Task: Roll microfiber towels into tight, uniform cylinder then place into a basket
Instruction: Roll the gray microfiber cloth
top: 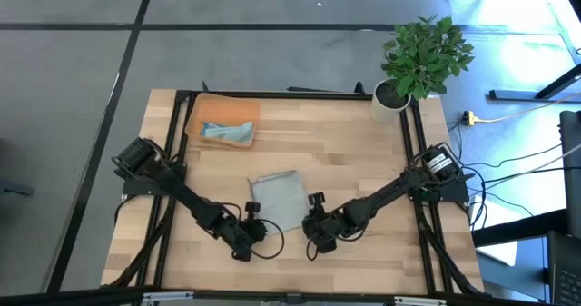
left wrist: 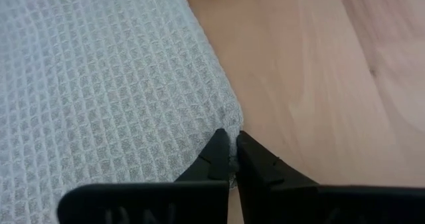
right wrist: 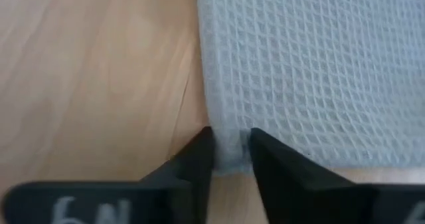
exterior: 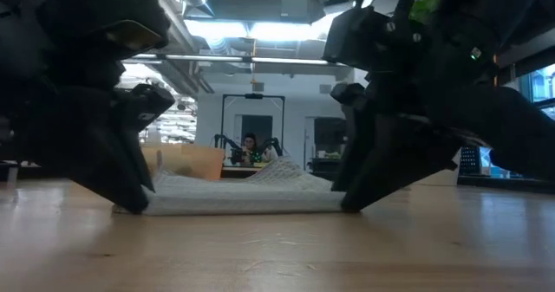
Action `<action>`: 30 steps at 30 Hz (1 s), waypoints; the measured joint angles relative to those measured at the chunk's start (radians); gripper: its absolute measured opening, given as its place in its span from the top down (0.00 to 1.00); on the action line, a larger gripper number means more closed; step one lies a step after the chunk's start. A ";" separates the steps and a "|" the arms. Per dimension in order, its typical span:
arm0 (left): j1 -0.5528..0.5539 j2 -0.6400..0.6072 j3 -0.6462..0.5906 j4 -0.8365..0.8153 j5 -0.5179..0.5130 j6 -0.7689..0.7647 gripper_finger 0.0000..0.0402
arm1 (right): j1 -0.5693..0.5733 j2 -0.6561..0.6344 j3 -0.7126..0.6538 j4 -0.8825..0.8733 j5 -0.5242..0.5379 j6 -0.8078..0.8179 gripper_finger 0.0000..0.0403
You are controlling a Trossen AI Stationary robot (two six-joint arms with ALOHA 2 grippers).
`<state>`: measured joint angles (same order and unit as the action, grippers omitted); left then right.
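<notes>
A pale grey waffle-weave microfiber towel [top: 277, 197] lies spread on the wooden table between my two grippers, humped a little in its middle [exterior: 264, 172]. My left gripper [top: 253, 219] is shut on the towel's near left corner. My right gripper [top: 314, 222] is closing on its near right corner. The orange basket [top: 195, 115] stands at the far left of the table, with a teal towel [top: 229, 132] lying crumpled inside it. My left gripper pinches the towel's near left corner [left wrist: 226, 136] between its two fingertips, coming slanting down from the near left. The corner stays low at the table; the cloth beyond it lies flat. My right gripper has the towel's near right corner [right wrist: 230, 143] between its two fingers [right wrist: 199, 159], slanting down from the near right. The cloth fills the narrow gap between them. The corner rests at the table, and the towel beyond lies flat.
A white pot with a green plant [top: 388, 102] stands at the table's far right corner. Black frame rails [top: 172, 152] run along the table's left and right sides. Bare wood lies between the towel and the basket and along the near edge.
</notes>
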<state>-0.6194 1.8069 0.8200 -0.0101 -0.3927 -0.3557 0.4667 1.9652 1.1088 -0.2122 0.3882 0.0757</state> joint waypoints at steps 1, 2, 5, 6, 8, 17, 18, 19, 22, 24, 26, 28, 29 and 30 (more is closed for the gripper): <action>-0.002 -0.006 -0.001 -0.001 0.007 0.000 1.00 | 0.000 0.000 -0.001 0.000 -0.004 -0.002 0.77; -0.003 -0.012 -0.001 -0.004 0.011 -0.001 1.00 | -0.002 0.000 -0.001 0.000 -0.011 -0.002 0.81; -0.003 -0.029 -0.003 -0.010 0.021 -0.004 1.00 | -0.006 0.000 -0.001 0.001 -0.028 0.025 0.95; -0.003 -0.035 -0.004 -0.014 0.030 -0.007 1.00 | -0.007 0.000 0.002 0.002 -0.037 0.025 0.97; -0.002 -0.046 -0.004 -0.013 0.063 -0.024 1.00 | -0.007 0.000 0.009 0.001 -0.081 0.024 0.97; -0.004 -0.051 -0.002 -0.008 0.157 -0.107 1.00 | -0.006 0.000 0.118 -0.113 -0.213 0.028 0.98; -0.006 -0.053 -0.001 -0.010 0.156 -0.107 1.00 | -0.006 0.000 0.132 -0.134 -0.214 0.033 0.98; -0.009 -0.055 0.003 -0.013 0.155 -0.108 1.00 | -0.006 0.000 0.147 -0.155 -0.217 0.043 0.98; -0.015 -0.055 0.040 -0.065 0.158 -0.115 1.00 | -0.006 0.000 0.174 -0.196 -0.252 0.059 0.98; -0.020 -0.055 0.081 -0.128 0.160 -0.124 1.00 | -0.006 0.001 0.183 -0.211 -0.281 0.073 0.98; -0.022 -0.056 0.123 -0.192 0.196 -0.149 1.00 | -0.006 0.001 0.188 -0.209 -0.323 0.074 0.98; -0.022 -0.057 0.156 -0.240 0.225 -0.185 1.00 | -0.006 0.001 0.188 -0.202 -0.341 0.073 0.98; -0.022 -0.057 0.171 -0.261 0.227 -0.189 1.00 | -0.006 0.001 0.188 -0.199 -0.340 0.074 0.98; -0.022 -0.057 0.186 -0.282 0.225 -0.190 1.00 | -0.006 0.001 0.188 -0.196 -0.337 0.077 0.98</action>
<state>-0.6411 1.7500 1.0062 -0.2920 -0.1677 -0.5453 0.4610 1.9659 1.2968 -0.4080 0.0511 0.1524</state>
